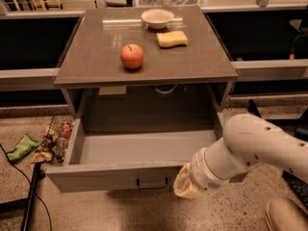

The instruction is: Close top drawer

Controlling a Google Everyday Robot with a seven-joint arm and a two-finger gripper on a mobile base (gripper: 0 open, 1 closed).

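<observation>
The top drawer point(130, 150) is pulled far out from under the grey table top; its deep grey box holds nothing. Its flat front point(96, 179) faces me, with a small dark loop handle point(152, 183) at centre. My gripper point(186, 186) is at the end of the white arm point(260, 148) that comes in from the lower right. Its cream-coloured tip is against the right part of the drawer front, just right of the handle. No other drawers show.
On the table top point(96, 57) are a red apple point(132, 56), a yellow sponge point(172, 38) and a white bowl point(157, 18). A wire basket of snack packets point(57, 136) and a green bag point(21, 147) lie on the floor at left. A black pole point(31, 198) stands at lower left.
</observation>
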